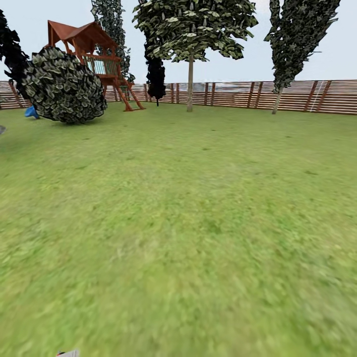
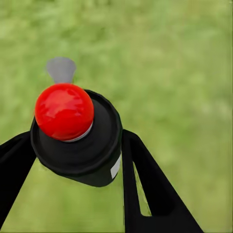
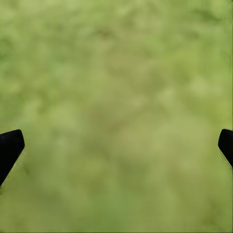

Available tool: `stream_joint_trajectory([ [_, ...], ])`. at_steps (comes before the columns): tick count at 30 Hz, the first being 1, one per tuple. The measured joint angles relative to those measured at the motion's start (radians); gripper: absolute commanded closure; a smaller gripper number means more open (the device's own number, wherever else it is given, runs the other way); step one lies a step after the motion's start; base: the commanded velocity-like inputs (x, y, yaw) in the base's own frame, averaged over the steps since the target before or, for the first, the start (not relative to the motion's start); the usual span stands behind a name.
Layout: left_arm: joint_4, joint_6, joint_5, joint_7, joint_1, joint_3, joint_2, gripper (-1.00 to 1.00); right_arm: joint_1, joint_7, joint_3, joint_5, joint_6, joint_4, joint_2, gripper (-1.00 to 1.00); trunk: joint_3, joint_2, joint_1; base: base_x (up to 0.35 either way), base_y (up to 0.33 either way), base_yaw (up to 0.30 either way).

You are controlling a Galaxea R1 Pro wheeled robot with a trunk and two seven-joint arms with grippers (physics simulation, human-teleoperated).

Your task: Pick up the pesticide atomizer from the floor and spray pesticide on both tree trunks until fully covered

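Evidently the pesticide atomizer (image 2: 77, 141) was already off the floor: in the left wrist view its black body with a red ball top sat clamped between the two black fingers (image 2: 150, 184) of the left end effector (image 2: 73, 160), one finger against each side, with blurred lawn (image 2: 184, 73) beneath. A small grey nozzle-like tab projected beyond the red ball; which way it pointed relative to the trees could not be settled from that view.

The right end effector (image 3: 116, 145) was spread wide and held nothing, its fingertips (image 3: 9, 148) showing at opposite edges over bare grass.

From the head view the robot faced open lawn. A tree (image 1: 190, 74) with a pale, slender-looking trunk stood far off before the slatted fence (image 1: 297, 96), and a second tree (image 1: 285, 59) with a leaning trunk stood to its right, also at the fence. A dense round shrub (image 1: 64, 87) and a wooden play tower (image 1: 94, 54) lay to the left.

Judgement: pickup was complete and the approach to the first trunk was in hand; no spraying was yet possible at that range. The next move called for driving the base across the lawn toward a trunk, then raising the left arm so the nozzle faced the bark.
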Motion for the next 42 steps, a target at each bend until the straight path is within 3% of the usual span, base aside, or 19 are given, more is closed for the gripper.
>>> stream_joint_trajectory([
  [42,0.0,0.0,-0.001,0.0,0.0,-0.001,0.0,1.0,0.0,0.0,0.0,0.0,0.0,0.0,0.0,-1.0,0.0,0.0,0.0,0.341,0.0,0.0],
])
